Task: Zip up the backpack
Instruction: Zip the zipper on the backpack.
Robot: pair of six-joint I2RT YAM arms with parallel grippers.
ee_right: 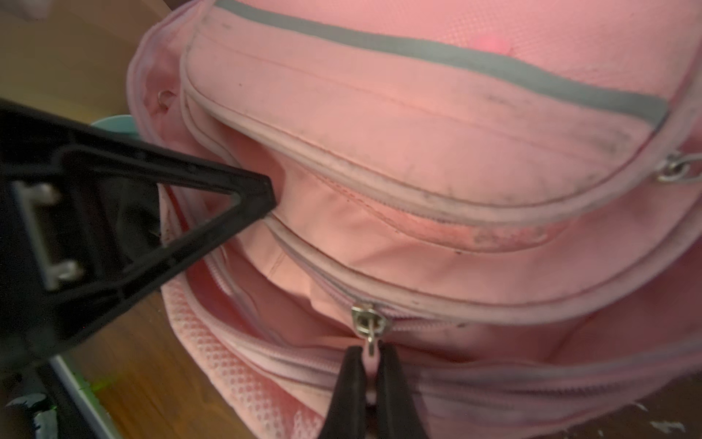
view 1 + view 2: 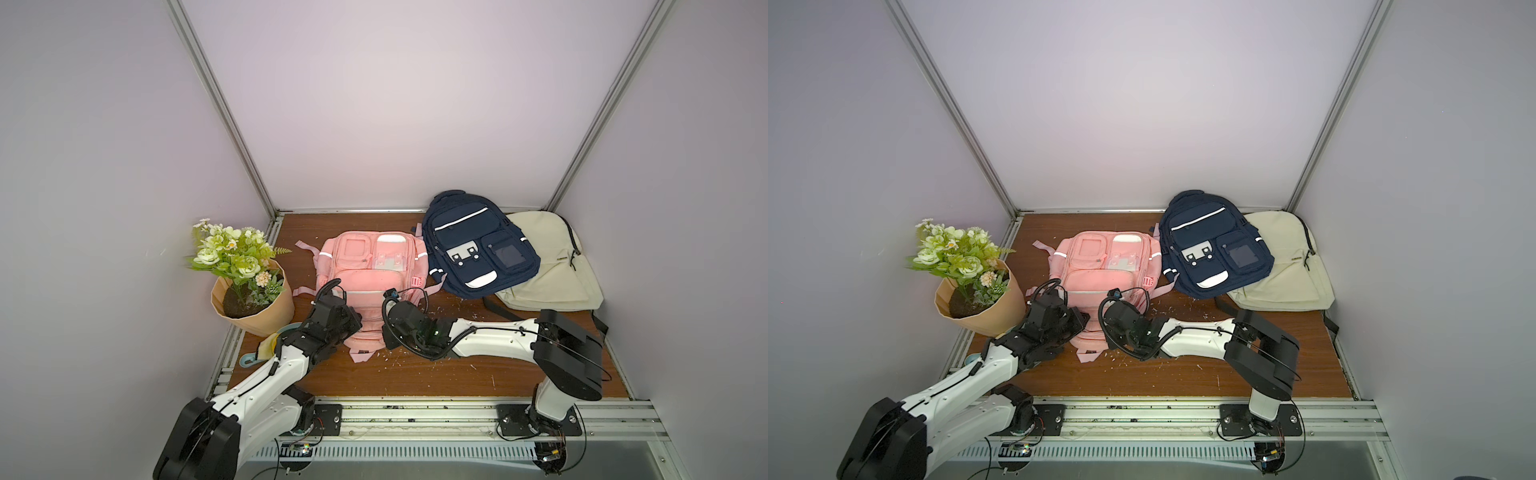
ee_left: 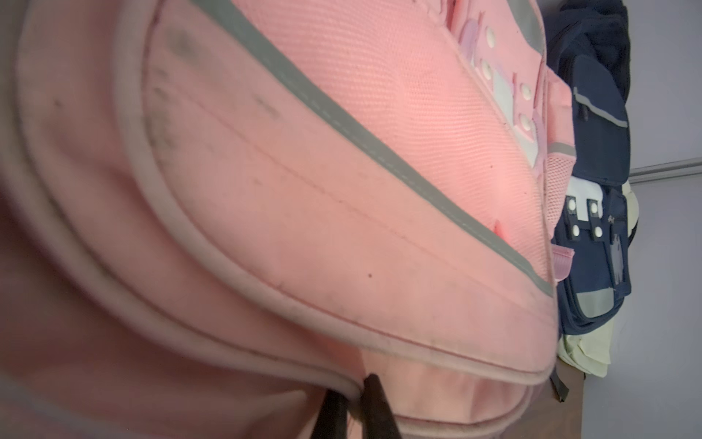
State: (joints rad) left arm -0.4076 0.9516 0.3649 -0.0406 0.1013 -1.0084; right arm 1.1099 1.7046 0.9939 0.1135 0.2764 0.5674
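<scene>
**A:** The pink backpack (image 2: pixel 370 286) lies flat in the middle of the bench (image 2: pixel 415 374), with its zipped end nearest the arms. What's on the zipper?

**B:** The right claw (image 1: pixel 370 351) is clamped on the zipper pull (image 1: pixel 369 342), just below the metal slider (image 1: pixel 367 321). Beside the slider, that compartment gapes wide open.

**A:** And the other arm?

**B:** The left claw (image 1: pixel 264 195) is at the bag's near left corner. Its tips are pressed together, pinching the piped edge of the front pocket.

**A:** So both claws are closed on the same bag. What's around it?

**B:** A navy backpack (image 2: pixel 478 249) sits just beside it, to the right and farther back. It partly overlaps a cream backpack (image 2: pixel 552 270) in the far right corner. A flower pot (image 2: pixel 253 299) stands at the left edge, near the left arm.
</scene>
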